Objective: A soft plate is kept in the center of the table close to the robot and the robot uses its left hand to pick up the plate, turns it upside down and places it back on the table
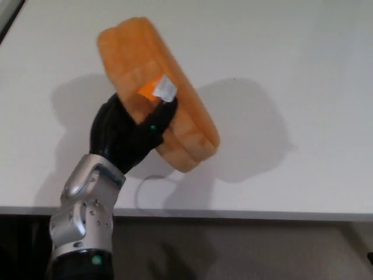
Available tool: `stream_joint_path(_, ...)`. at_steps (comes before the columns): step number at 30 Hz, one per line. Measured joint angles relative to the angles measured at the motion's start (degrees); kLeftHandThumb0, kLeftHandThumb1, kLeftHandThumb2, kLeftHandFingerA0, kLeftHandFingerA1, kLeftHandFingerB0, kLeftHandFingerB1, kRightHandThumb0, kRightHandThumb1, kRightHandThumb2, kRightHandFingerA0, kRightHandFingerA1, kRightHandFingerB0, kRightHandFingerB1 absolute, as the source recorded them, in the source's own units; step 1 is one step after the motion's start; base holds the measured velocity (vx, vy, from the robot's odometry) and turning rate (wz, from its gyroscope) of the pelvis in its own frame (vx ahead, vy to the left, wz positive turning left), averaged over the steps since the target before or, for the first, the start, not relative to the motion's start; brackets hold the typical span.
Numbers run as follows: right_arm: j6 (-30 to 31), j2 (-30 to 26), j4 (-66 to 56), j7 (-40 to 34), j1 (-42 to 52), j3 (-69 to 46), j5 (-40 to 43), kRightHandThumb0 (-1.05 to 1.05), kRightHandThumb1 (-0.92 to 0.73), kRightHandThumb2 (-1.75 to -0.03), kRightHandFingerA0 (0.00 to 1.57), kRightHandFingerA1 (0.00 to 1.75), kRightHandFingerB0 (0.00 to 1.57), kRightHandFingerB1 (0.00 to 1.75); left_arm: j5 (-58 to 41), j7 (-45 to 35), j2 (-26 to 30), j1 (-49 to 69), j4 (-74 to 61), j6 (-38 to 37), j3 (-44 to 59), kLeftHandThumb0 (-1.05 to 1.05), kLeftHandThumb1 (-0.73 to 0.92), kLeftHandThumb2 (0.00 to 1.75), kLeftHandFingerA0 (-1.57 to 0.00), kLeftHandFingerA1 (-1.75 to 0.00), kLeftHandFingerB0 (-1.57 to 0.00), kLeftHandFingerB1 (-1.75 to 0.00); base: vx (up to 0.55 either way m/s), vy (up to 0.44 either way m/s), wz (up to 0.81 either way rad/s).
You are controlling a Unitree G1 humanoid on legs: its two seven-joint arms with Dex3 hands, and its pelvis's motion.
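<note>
The soft orange plate (152, 87) is held up above the white table (280, 58), tilted on edge with its top leaning to the left. A small orange and white tag (158, 88) hangs on its rim. My left hand (125, 135) is shut on the plate's lower left rim, black fingers wrapped round it beside the tag. The silver forearm (84, 204) rises from below the table's front edge. The plate's shadow falls on the table to the right. My right hand does not show.
The table's front edge (233, 214) runs across the bottom of the view, with dark floor below it. A dark strip (7, 14) shows at the table's far left corner.
</note>
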Motion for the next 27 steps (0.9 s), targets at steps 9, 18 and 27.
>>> stream_joint_path(9,0.1,0.0,-0.1,0.0,-0.1,0.0,0.0,-0.81,-0.75,-1.08,0.33,0.56,0.15,0.48,-7.1,5.1,-0.6,0.8,0.9,0.0,6.1,-0.10,0.49,0.85,-0.99,-1.75,-0.57,-1.75,0.00,0.000,0.00)
stream_joint_path(18,0.4,0.0,-0.5,0.0,-0.1,0.0,0.0,-0.77,-0.91,-0.68,0.36,0.44,0.18,0.34,-14.3,12.0,-0.8,0.9,1.4,-0.1,10.7,-0.07,0.49,0.85,-0.95,-1.75,-0.52,-1.75,0.00,0.000,0.00)
stream_joint_path(27,0.8,0.0,-0.8,0.1,-0.1,0.0,0.0,-0.76,-0.73,-1.06,0.30,0.55,0.12,0.47,-20.5,20.4,-0.8,0.9,1.4,-0.1,13.1,-0.03,0.48,0.80,-0.93,-1.75,-0.46,-1.75,0.00,0.000,0.00)
